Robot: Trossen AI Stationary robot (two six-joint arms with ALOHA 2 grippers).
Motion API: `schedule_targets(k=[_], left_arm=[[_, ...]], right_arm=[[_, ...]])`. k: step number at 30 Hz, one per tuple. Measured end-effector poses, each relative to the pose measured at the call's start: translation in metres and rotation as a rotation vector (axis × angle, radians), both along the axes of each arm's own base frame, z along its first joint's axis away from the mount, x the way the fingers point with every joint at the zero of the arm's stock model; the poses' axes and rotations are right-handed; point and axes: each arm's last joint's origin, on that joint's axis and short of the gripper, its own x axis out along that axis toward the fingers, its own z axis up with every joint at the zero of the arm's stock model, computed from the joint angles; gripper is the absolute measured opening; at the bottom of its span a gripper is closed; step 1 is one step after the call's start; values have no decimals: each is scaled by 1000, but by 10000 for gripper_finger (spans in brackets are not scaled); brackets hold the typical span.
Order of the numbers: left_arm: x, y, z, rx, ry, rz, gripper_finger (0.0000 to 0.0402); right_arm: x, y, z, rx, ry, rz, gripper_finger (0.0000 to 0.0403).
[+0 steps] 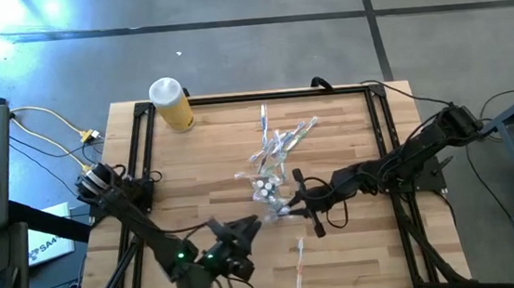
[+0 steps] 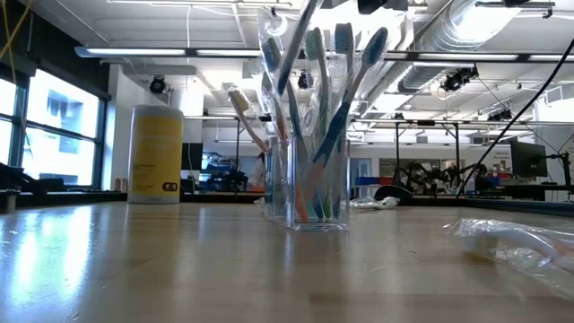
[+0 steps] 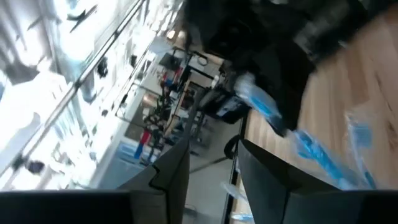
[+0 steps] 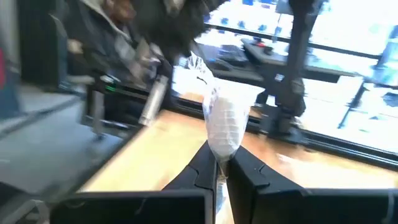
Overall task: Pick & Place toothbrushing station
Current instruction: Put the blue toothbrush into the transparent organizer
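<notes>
Toothbrushes stand bristles-up in clear cup mid-desk; only the low view shows that clearly. From overhead the cup is a small cluster, loose wrapped brushes scattered behind it, another wrapped one near the front edge. Right claw sits just beside the cup, fingers pinched together on a wrapped toothbrush, which its wrist view shows sticking up between them. Left claw is near the front of the desk, fingers parted with a gap in its wrist view, nothing between them. Yellow bottle lies at the back-left corner overhead; low view shows it as upright.
</notes>
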Motion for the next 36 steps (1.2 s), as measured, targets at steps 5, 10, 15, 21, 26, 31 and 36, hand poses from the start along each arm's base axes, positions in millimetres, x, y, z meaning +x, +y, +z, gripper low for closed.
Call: schedule_targets(k=[5, 10, 15, 21, 26, 31, 36], left_arm=[[-11, 5, 8, -41, -30, 17, 117], [-24, 23, 12, -90, -27, -26, 94], [-35, 59, 13, -351, 36, -150, 67], [-30, 95, 8, -571, 62, -66, 58], [-20, 115, 0, -736, 179, -73, 58], [-12, 135, -11, -800, 249, -50, 58], [-9, 145, -20, -799, 254, -6, 58]], right_arm=[[0, -3, -3, -68, 21, -95, 7], [0, -5, -8, -95, 67, -142, 7], [2, -4, -8, -104, 149, -151, 7], [7, -6, -1, -114, 199, -159, 7], [11, -18, -1, -60, 222, -151, 7], [16, -29, -6, -17, 252, -155, 7], [27, -31, -20, -17, 276, -136, 7]])
